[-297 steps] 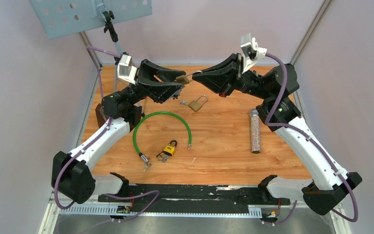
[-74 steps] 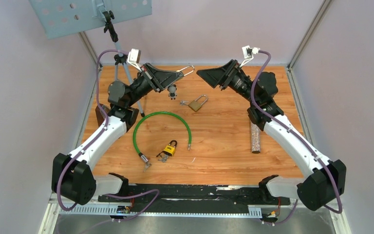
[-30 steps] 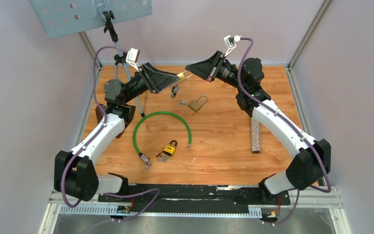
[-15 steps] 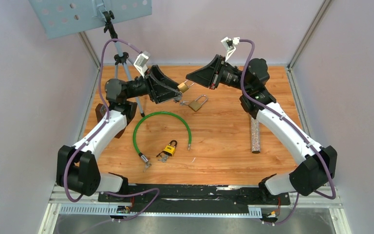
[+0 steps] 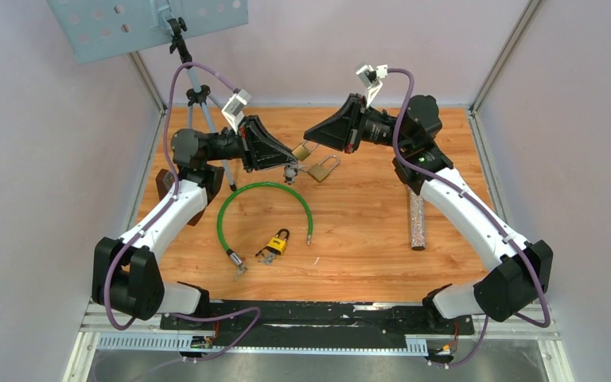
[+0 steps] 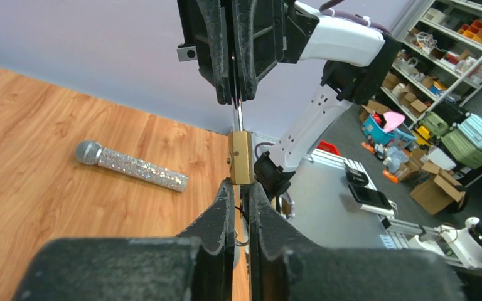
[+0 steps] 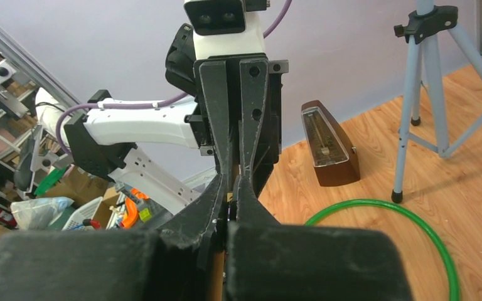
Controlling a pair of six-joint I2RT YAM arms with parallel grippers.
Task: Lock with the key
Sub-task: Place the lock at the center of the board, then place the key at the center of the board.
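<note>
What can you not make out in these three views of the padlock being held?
Keyhole of the padlock: left wrist view, hidden behind fingers of the left end effector.
The padlock: right wrist view, mostly hidden by the right end effector.
Shackle open or closed: top view, too small.

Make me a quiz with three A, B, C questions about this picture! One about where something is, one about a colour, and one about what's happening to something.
1. Where is the sparkly microphone?
A. flat on the table
B. inside the cable loop
C. up on the tripod

2. What colour is the cable loop?
A. red
B. green
C. blue

3. What is happening to the brass padlock nearest the arms' tips?
A. it hangs on the tripod
B. it is threaded on the cable loop
C. it is held up between the left end effector and the right end effector

Answers:
1. A: it lies on the bare wood.
2. B: the loop is bright green.
3. C: the right one holds it by the shackle, off the table, and the left one pinches the key at its other end.
</note>
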